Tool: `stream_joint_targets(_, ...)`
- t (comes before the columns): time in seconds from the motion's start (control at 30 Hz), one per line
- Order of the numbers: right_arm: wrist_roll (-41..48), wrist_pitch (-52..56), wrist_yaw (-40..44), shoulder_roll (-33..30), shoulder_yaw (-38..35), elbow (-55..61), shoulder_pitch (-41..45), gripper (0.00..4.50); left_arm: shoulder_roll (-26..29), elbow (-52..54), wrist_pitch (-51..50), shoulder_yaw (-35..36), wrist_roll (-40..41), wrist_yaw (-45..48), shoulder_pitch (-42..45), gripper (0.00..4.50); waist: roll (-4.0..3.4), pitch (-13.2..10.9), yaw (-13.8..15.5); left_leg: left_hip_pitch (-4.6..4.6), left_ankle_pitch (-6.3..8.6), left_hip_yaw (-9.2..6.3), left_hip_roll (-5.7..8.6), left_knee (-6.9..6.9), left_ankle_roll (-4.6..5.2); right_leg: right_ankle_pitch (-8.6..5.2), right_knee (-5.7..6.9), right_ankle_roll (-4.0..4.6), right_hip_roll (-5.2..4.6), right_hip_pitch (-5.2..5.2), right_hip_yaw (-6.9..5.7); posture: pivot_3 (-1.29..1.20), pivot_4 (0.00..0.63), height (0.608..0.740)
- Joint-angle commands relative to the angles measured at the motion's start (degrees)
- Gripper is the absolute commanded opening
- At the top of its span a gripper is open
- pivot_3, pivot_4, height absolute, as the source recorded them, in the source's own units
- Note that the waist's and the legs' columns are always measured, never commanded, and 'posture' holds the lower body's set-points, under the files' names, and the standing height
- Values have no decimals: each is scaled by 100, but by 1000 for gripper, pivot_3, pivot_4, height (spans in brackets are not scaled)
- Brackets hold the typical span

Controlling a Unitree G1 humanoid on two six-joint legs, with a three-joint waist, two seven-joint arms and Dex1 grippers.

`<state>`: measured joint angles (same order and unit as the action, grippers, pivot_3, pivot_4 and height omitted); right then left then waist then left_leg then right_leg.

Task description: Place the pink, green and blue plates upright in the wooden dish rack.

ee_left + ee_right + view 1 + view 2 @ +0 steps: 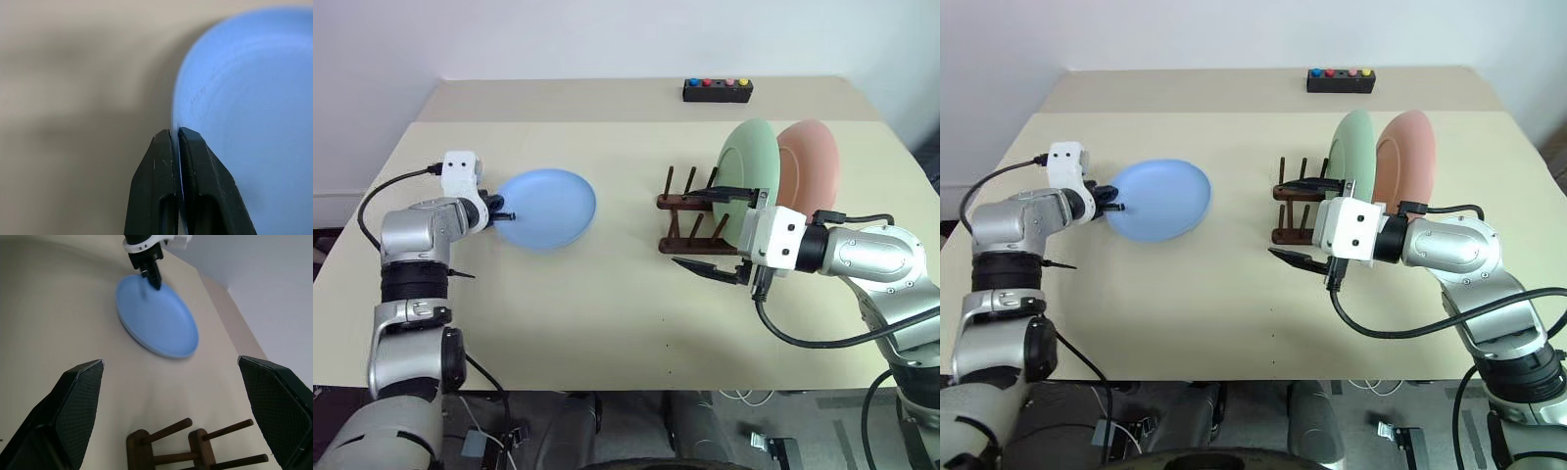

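left gripper (175,134): pinching rim of round light blue matte plate (548,208)
right gripper (713,229): hanging wide open, holding nothing, beside dark brown wooden peg rack (685,213)

From my seat I see a beige table (607,313) with a second, similar tabletop (558,101) butted against its far edge. On that far surface sits a small black box (718,90) carrying a row of coloured buttons, blue, red, pink and yellow. A plain white wall (607,34) stands behind both.
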<state>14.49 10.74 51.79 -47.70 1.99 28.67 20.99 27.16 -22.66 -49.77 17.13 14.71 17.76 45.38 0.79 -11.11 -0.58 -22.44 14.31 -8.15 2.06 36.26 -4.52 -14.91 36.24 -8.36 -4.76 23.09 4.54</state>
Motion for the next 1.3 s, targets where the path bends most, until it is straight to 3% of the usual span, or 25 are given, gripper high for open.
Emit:
stream_joint_targets(0.03, -481, -275, -252, 55, -3, -185, 401, 4500, -437, 1164, 674, 488, 365, -493, 159, 53, 15, -8, -9, -2, 0, 0, 1, 1, -1, 1, -1, 0, -1, 1, 0, 0, 150, 740)
stream_joint_targets(0.2, -1176, -760, -584, 311, 230, -600, 967, 4500, -1170, 2234, 1039, 351, 392, -1217, 531, 53, 24, -10, -18, -4, -2, 1, 0, -6, -5, 4, -2, 2, -2, 10, 0, 0, 150, 740)
stream_joint_targets(0.5, -2609, -1535, -1286, 802, 799, -1333, 1659, 4500, -2275, 3139, 956, -83, 384, -2285, 918, 53, 24, -10, -25, -4, -3, 5, 2, -7, -6, 4, -3, 2, -1, 11, 2, 0, 150, 740)
stream_joint_targets(0.9, -3631, -2031, -1682, 1137, 1214, -2004, 1908, 4500, -2509, 3954, 624, -988, 453, -2050, 624, 53, 24, -10, -42, -4, -4, 5, 3, -8, -7, 4, -4, 2, 0, 11, 3, 0, 150, 740)
stream_joint_targets(1.0, -3695, -2070, -1669, 1173, 1230, -2070, 1899, 3652, -2641, 3961, 478, -847, 634, -2141, 595, 0, 24, -10, -38, -4, -4, 6, 3, -7, -7, 4, -4, 2, 0, 10, 3, 0, 150, 740)
stream_joint_targets(1.23, -3769, -2108, -1659, 1158, 1195, -2061, 1860, 57, -2591, 3978, 419, -848, 661, -2146, 561, 0, 24, -10, -41, -4, -4, 6, 3, -7, -7, 4, -4, 2, 1, 11, 3, 0, 150, 740)
stream_joint_targets(1.3, -3796, -2134, -1680, 1144, 1186, -2076, 1861, 17, -2594, 3952, 475, -800, 687, -2135, 560, 0, 25, -10, -39, -4, -4, 5, 3, -8, -7, 4, -4, 2, 1, 11, 3, 0, 150, 740)
